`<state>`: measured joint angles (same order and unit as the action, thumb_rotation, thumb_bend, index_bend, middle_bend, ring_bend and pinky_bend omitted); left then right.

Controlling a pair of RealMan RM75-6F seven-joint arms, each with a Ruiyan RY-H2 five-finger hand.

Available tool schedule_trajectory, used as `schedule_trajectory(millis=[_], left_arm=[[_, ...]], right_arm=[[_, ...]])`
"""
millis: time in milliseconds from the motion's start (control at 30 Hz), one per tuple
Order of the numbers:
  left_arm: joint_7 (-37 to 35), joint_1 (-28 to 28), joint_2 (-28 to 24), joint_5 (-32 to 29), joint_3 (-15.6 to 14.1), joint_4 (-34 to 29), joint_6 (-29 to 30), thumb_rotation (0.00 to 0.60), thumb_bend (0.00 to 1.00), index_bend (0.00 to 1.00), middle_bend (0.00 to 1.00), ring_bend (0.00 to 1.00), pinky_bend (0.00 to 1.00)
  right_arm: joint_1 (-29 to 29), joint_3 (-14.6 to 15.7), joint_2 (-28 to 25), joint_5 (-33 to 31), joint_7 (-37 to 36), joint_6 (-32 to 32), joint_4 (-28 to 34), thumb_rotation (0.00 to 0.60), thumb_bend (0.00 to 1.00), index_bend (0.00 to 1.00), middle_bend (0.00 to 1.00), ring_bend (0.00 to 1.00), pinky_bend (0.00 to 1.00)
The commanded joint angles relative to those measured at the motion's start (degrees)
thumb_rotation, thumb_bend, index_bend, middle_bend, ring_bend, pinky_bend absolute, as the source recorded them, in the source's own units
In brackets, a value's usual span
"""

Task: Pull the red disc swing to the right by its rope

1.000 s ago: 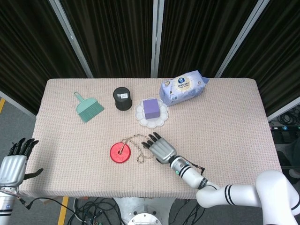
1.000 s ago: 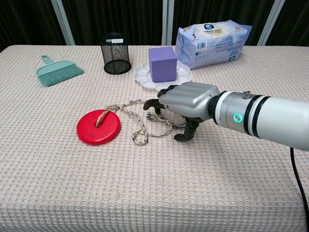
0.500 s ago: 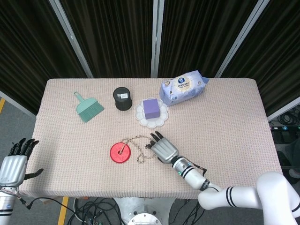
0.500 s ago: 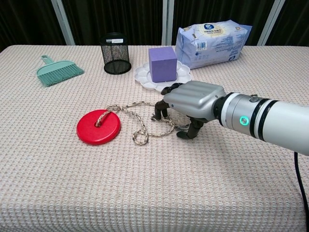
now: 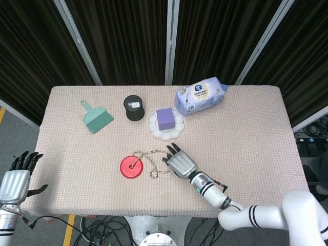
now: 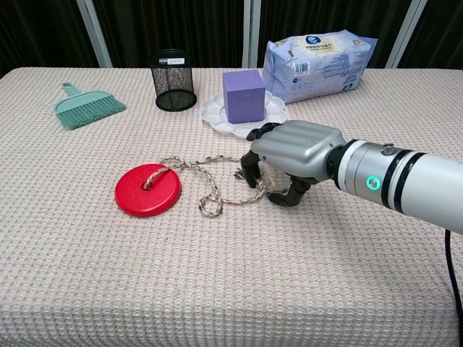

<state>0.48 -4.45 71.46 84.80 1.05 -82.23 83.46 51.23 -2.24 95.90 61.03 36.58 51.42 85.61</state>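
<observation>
The right hand [image 6: 293,155] curls its fingers around the rope [image 6: 210,181] of the red disc swing [image 6: 147,190] on the desk [image 6: 217,289], while the left hand [image 5: 15,179] hangs spread, holding nothing.

The disc [image 6: 147,190] lay at the table's [image 6: 87,275] front left, its rope [image 6: 210,189] trailing right to the right hand [image 6: 289,155], with brush [image 6: 88,108], cup [image 6: 173,80], plate [image 6: 217,114] with cube [image 6: 244,95], and pack [image 6: 318,63] behind.
</observation>
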Motion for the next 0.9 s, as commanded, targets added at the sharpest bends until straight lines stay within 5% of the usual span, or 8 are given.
schedule_trajectory(millis=[33,367,900], left_arm=[[0.0,0.0,0.0,0.0,0.0,0.0,-0.1,0.600,0.02,0.15,0.12,0.05,0.13],[-0.2,0.1,0.1,0.0,0.0,0.2,0.0,0.600,0.02,0.15,0.12,0.05,0.13],[-0.4,-0.1,-0.1,-0.1,0.3,-0.1,-0.2,0.600,0.02,0.15,0.12,0.05,0.13]], right_arm=[[-0.4,-0.3,0.3,2.3,-1.4,1.1,-0.1,0.600,0.32,0.46,0.53,0.07,0.00],[-1.0,-0.3,0.4,3.8,-2.2,0.7,-0.5,0.600,0.34,0.51,0.58,0.10,0.00],[-2.7,-1.6,0.4,7.3,-4.5,3.6,-1.0,0.600,0.41,0.75,0.76,0.24,0.00]])
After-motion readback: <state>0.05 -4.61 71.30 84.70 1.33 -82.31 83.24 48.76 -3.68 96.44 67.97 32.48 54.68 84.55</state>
